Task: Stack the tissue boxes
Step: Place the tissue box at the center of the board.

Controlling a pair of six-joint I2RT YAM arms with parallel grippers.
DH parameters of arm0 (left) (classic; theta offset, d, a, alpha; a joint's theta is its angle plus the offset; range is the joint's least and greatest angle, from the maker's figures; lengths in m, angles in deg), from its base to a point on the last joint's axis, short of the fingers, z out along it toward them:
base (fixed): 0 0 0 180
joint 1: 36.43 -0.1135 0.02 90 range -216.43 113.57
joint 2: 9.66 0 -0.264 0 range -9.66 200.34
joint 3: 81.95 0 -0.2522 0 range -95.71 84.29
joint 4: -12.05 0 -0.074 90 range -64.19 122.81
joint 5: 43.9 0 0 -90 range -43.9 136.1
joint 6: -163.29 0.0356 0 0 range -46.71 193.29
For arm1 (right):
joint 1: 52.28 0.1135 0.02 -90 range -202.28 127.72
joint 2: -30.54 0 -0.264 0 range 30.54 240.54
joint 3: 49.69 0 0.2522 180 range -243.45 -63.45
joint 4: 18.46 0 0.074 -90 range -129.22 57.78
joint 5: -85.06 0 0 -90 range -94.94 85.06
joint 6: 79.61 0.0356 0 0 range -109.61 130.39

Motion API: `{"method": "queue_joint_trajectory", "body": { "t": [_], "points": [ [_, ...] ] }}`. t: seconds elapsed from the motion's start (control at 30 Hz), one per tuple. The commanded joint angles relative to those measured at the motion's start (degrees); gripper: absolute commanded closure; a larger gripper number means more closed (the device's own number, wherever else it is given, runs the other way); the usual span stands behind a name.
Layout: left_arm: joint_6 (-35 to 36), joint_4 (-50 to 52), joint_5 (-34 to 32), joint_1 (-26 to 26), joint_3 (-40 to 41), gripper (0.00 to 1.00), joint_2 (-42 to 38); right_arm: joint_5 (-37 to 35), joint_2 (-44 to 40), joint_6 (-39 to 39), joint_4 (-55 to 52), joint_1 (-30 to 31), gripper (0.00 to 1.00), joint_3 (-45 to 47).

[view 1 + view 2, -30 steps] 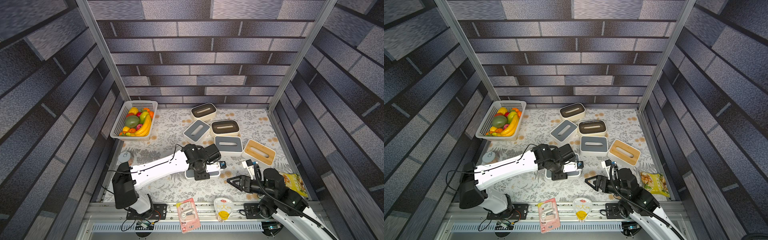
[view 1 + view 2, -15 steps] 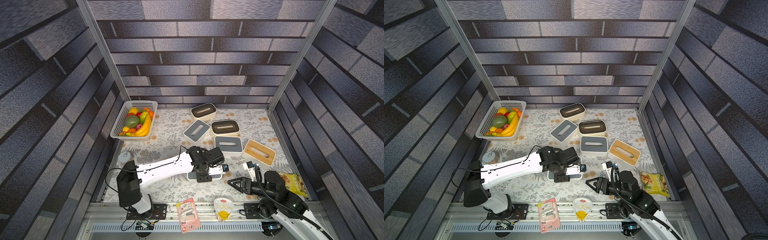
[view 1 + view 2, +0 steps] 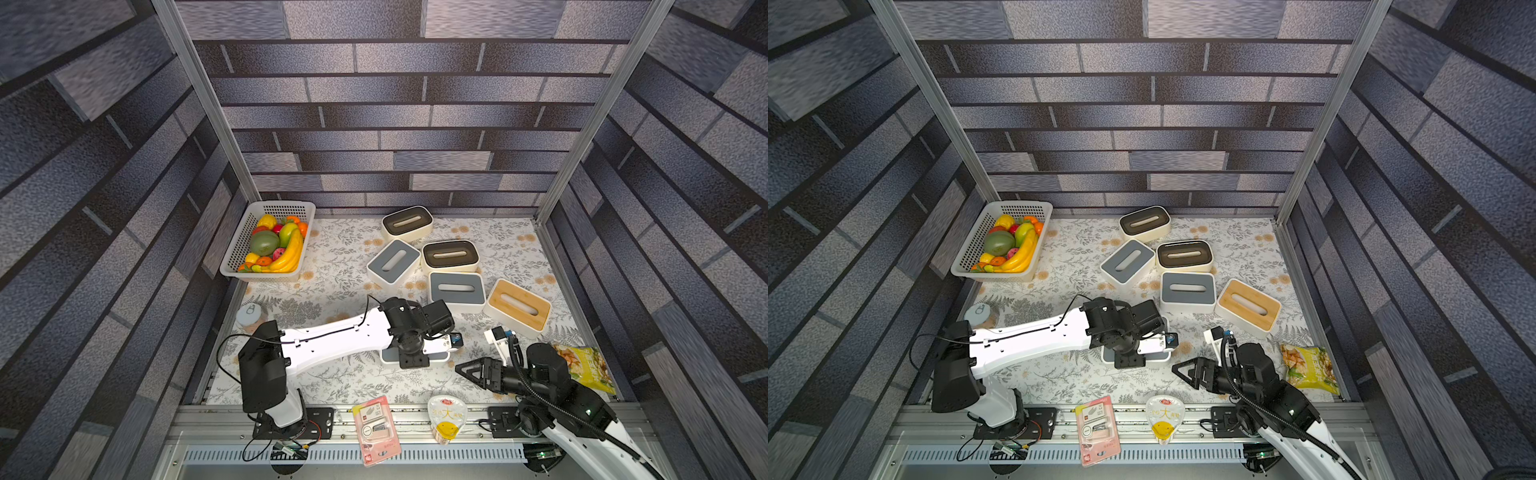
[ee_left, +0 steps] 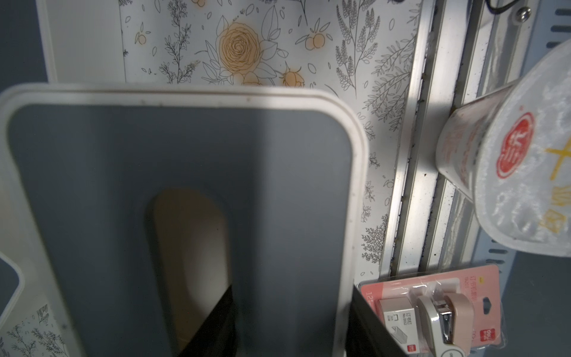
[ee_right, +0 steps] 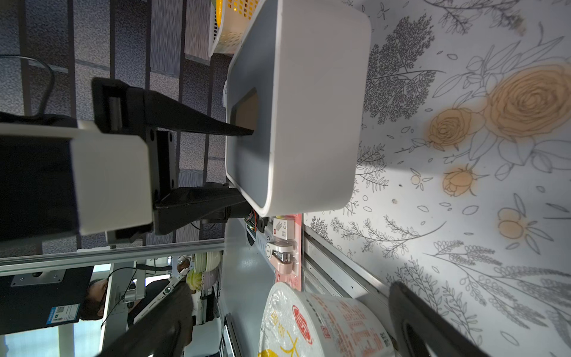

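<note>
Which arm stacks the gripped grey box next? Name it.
Right. The left tool is clamped on the grey-lidded box, one finger in its slot; the right tool hangs open and empty beside it.

Five tissue boxes (image 3: 456, 287) clustered far side, unstacked; sixth, grey-lidded box (image 4: 92, 185), nearer front.

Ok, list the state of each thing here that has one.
left gripper: jaws shut on the grey-lidded box, one in its slot
right gripper: jaws open, empty
other five tissue boxes: lids on, unstacked
fruit basket: full
noodle cup: sealed
</note>
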Motion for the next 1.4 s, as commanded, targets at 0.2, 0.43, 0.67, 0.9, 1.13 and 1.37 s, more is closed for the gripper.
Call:
{"method": "queue_joint_trajectory", "body": {
  "t": [0.2,0.43,0.67,0.9,1.13,1.37],
  "points": [
    [-1.6,-2.4,-0.7,0.7,2.8,0.57,0.2,1.1,-1.1,-0.4,-2.3,-0.3,0.0,0.9],
    [-1.5,-4.4,-0.8,0.9,4.5,0.58,0.4,1.4,-2.3,0.1,-2.4,-0.3,0.0,1.5],
    [-0.7,-4.6,-1.6,1.0,5.0,0.57,1.4,2.0,-2.4,0.0,-2.5,-0.3,0.0,2.0],
    [-0.4,-5.4,-2.0,1.0,6.3,0.58,2.2,2.2,-2.9,0.1,-2.8,-0.3,0.0,2.5],
    [-0.5,-5.3,-2.2,1.1,6.9,0.58,2.8,2.0,-2.9,-0.1,-3.4,-0.3,0.0,2.6],
    [-0.4,-6.2,-2.3,1.0,8.4,0.58,2.3,1.8,-3.1,-0.3,-4.0,-0.4,0.0,2.8]
  ]
}}
